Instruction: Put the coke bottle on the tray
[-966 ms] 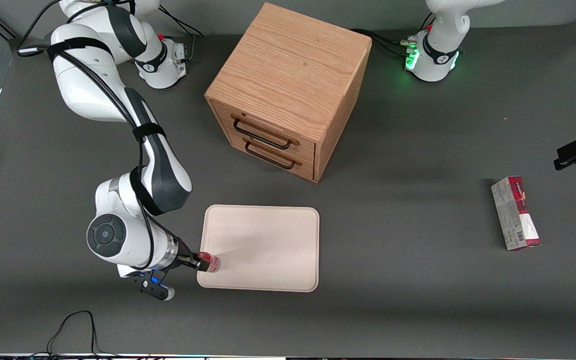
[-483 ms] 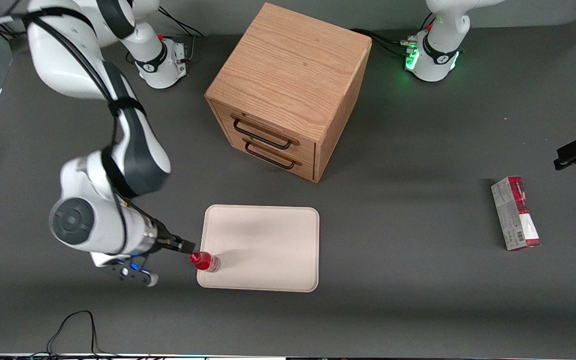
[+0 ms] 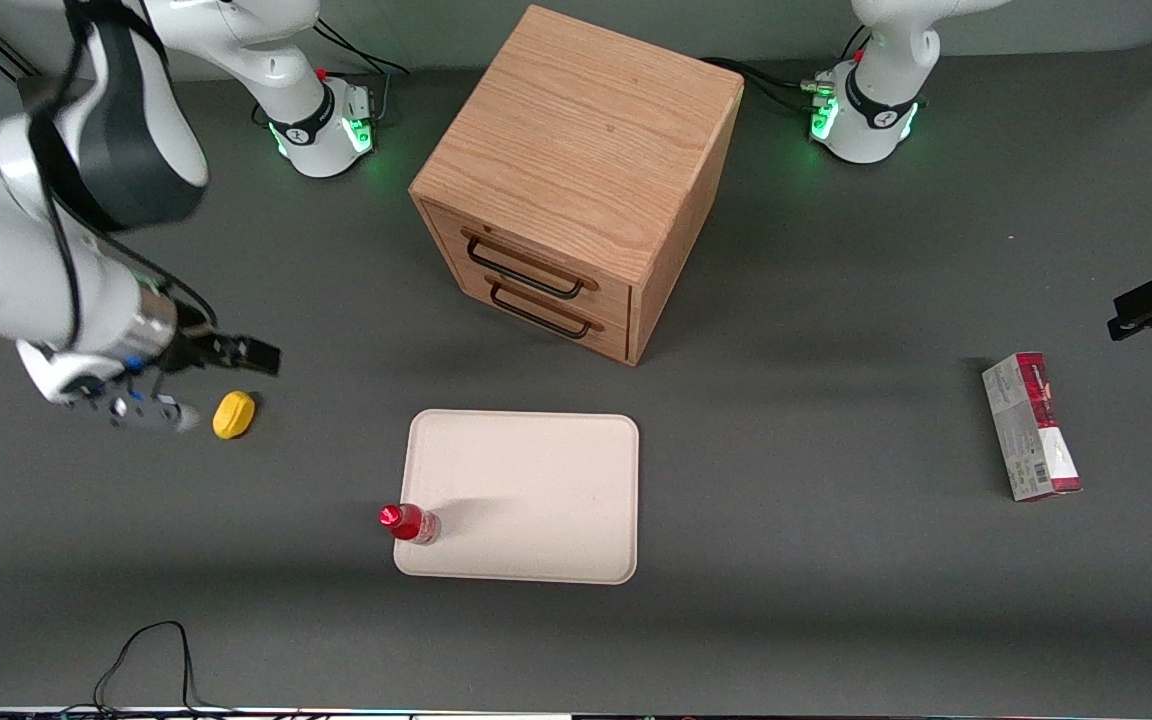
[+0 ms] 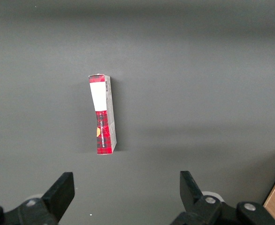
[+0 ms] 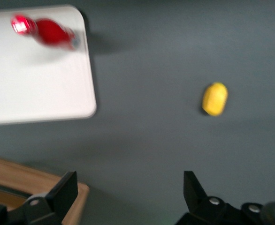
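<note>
The bottle (image 3: 410, 523) stands upright on the tray (image 3: 536, 480), at the tray's corner nearest the front camera on the working arm's side, with nothing gripping it. In the right wrist view the bottle (image 5: 46, 32) shows red against the pale tray (image 5: 39, 84), close to a rounded corner. The tray lies flat on the grey table (image 3: 796, 560), in front of the wooden cabinet's (image 3: 576, 170) two drawers and nearer the camera than the cabinet.

Toward the working arm's end of the table, a yellow lump (image 3: 234, 414) rests on the table, well apart from the tray. The end effector (image 3: 261, 355) hangs above the table just beside the lump and a little farther from the camera; its fingers (image 5: 57, 194) stand wide apart and hold nothing.

Toward the parked arm's end, a carton (image 3: 1031, 426) lies flat on the table, well apart from the tray.
</note>
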